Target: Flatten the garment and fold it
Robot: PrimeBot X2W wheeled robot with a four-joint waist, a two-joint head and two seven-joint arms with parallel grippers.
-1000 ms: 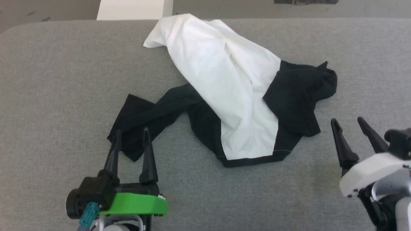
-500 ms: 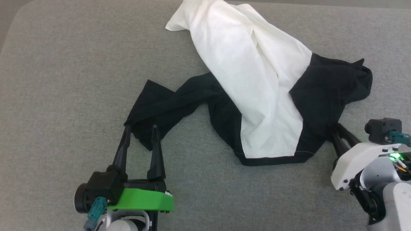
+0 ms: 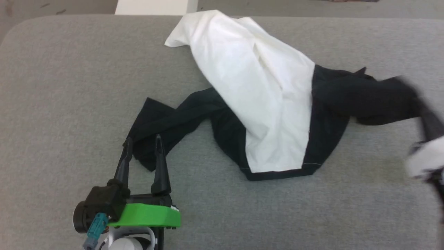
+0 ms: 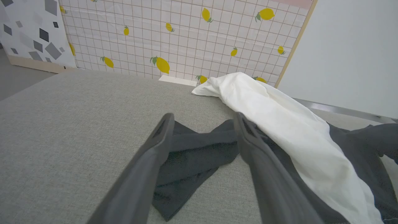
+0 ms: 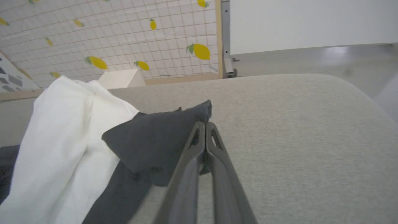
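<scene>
Head view, starting at the left: the left gripper (image 3: 143, 139) sits low over the grey surface (image 3: 52, 86). Its fingers are spread wide, with the tips on either side of the end of the twisted sleeve (image 3: 163, 119) and not closed on it. The left wrist view shows those same parted fingers (image 4: 149, 161) flanking the dark cloth. The garment (image 3: 256, 86) lies crumpled across the middle of the surface. Its white body runs from the far edge down toward the robot and is edged in black at the near end. Further right, the stretched sleeve (image 3: 364, 99) runs in a line to the right gripper (image 3: 428, 121), which is blurred at the picture's edge. In the right wrist view the fingers are pinched together on a corner of that black sleeve, which looks raised off the surface. A lemon-patterned wall (image 5: 124, 31) stands behind.
</scene>
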